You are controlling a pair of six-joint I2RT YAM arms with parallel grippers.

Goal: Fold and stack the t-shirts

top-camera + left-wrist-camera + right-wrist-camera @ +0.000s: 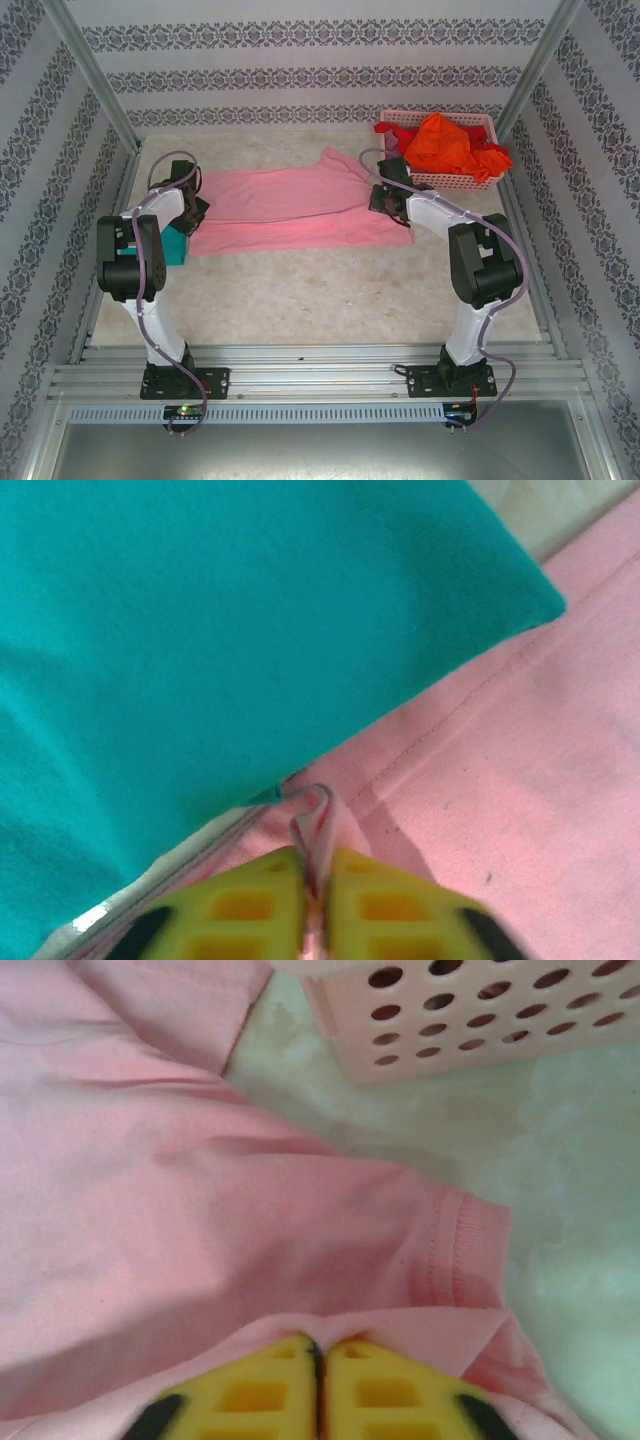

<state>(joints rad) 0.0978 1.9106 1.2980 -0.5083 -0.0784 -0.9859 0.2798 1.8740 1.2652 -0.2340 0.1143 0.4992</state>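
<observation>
Left hand (316,868), yellow fingers (245,905) almost closed, pinching a raised fold at the edge of the light pink t-shirt (520,780), just beside a folded teal t-shirt (200,630). Right hand (316,1348), fingers likewise almost together, pinching pink cloth near a sleeve hem. The pink t-shirt lies partly folded across the middle of the tabletop (320,290), between both arms. Red and orange t-shirts (445,140) are heaped in a pink lattice basket (452,181) at the far right.
</observation>
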